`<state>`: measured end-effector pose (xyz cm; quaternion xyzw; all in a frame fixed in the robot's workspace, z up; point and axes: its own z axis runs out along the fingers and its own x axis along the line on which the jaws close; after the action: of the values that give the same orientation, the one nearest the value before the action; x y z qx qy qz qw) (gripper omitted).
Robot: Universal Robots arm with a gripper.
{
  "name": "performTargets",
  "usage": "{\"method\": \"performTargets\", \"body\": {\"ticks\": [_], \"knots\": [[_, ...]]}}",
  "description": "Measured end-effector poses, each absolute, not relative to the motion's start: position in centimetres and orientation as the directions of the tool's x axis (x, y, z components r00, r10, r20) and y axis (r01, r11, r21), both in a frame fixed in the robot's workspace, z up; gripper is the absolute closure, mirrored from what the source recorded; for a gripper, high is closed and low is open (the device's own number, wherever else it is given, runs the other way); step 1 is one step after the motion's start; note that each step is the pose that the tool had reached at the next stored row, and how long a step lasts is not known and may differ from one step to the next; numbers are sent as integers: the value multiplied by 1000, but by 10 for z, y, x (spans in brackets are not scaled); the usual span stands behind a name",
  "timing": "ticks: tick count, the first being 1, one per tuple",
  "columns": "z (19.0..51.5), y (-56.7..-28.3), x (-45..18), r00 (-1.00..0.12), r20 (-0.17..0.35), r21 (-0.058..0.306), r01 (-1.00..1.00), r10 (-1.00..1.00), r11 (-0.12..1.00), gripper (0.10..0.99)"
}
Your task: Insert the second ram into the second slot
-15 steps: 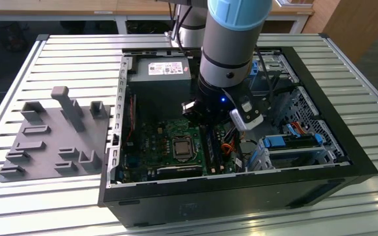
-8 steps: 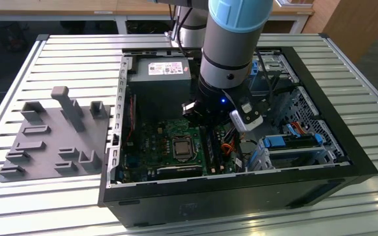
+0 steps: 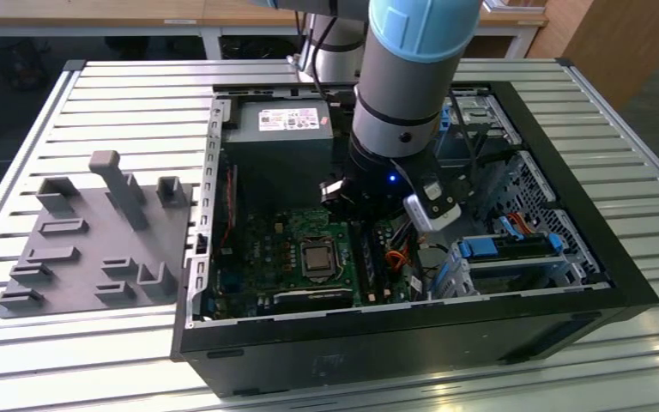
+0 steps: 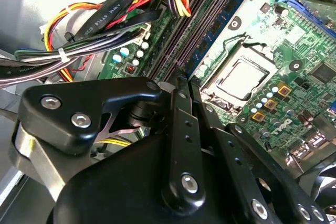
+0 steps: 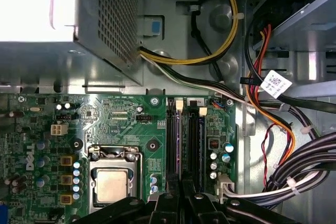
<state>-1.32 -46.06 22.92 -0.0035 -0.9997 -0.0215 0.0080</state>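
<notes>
Slatted metal table (image 3: pixel 135 86) carries an open computer case (image 3: pixel 364 360); inside it are a power supply (image 3: pixel 306 137) with a white label, print unreadable, and a green motherboard (image 5: pixel 105 124). The second ram (image 5: pixel 178 145), blue, stands in a memory slot beside the processor socket (image 5: pixel 111 184). Gripper (image 4: pixel 184 80) fingers are closed together over one end of the second ram.

Exterior view overlooks case (image 3: pixel 421 343); both wrist views near motherboard (image 4: pixel 294 51) (image 5: pixel 121 119).
</notes>
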Motion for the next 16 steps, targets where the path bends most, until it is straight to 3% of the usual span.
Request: {"method": "performTargets", "body": {"ticks": [16], "knots": [[225, -465, -11, -1000, 26, 46, 8, 7, 999, 949]]}}
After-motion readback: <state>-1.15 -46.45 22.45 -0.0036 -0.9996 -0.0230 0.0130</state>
